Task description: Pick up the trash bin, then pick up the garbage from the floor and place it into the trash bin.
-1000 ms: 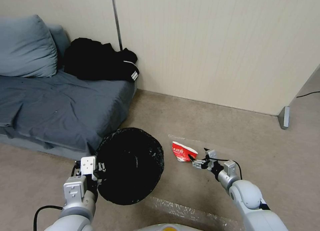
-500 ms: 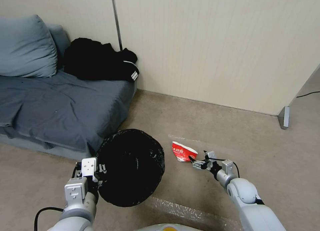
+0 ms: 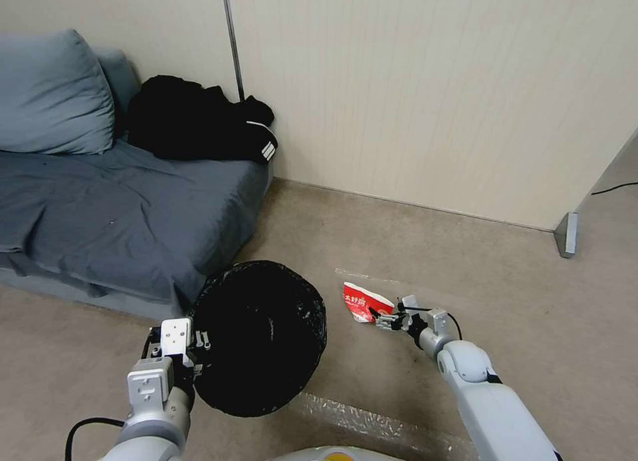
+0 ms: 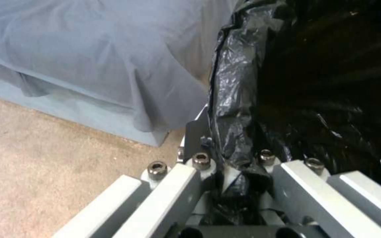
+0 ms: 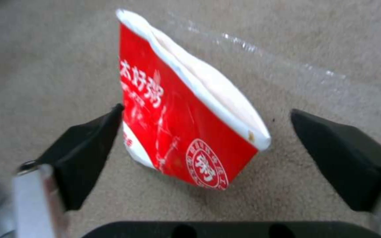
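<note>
Your left gripper (image 3: 193, 348) sits low at your left, its arm bent up from below, fingers (image 4: 173, 185) clamped together on a black rim. Your right arm reaches forward and down, its gripper (image 3: 385, 318) near the floor with both black fingertips (image 5: 89, 145) spread wide apart.

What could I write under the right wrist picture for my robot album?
The open right gripper straddles a crushed red-and-white carton lying on the beige carpet.

- I see the trash bin (image 3: 259, 338) left of the garbage (image 3: 364, 302), only the garbage on the floor (image 3: 412, 242).
- Sofa (image 3: 119, 215) behind the bin, left.
</note>
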You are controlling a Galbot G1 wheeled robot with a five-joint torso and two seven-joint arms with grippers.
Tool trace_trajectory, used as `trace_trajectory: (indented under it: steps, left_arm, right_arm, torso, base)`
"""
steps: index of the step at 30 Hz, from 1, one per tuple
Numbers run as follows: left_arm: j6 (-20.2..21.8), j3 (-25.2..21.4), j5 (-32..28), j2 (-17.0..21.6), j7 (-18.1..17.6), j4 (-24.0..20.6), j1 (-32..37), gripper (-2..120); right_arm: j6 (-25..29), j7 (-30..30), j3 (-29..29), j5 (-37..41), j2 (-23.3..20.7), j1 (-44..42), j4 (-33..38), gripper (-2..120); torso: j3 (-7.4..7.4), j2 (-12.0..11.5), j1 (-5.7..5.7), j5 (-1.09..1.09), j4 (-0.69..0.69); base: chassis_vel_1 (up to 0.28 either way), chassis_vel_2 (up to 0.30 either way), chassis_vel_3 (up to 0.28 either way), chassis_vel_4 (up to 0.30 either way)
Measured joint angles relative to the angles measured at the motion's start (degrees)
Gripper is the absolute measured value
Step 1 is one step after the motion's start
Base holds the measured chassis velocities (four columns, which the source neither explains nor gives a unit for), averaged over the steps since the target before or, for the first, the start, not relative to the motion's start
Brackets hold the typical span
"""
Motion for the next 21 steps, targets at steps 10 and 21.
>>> trace_trajectory:
  steps: [10, 21]
  left_arm:
    - [-0.1, -0.1, 0.4, -0.2, -0.1, 0.0, 0.4, 1]
    - [-0.2, 0.2, 0.7, -0.4, -0.2, 0.0, 0.4, 1]
  right_arm:
    - [3.4, -2.0, 1.3, -2.3, 2.2, 4.5, -10.8, 52]
    - [4.6, -2.7, 2.2, -2.5, 2.8, 5.4, -12.7, 13]
  torso:
    - [0.00, 0.0, 0.00, 0.00, -0.01]
    - [0.00, 0.0, 0.00, 0.00, -0.01]
  base:
    - [0.000, 0.000, 0.000, 0.000]
    - [0.000, 0.000, 0.000, 0.000]
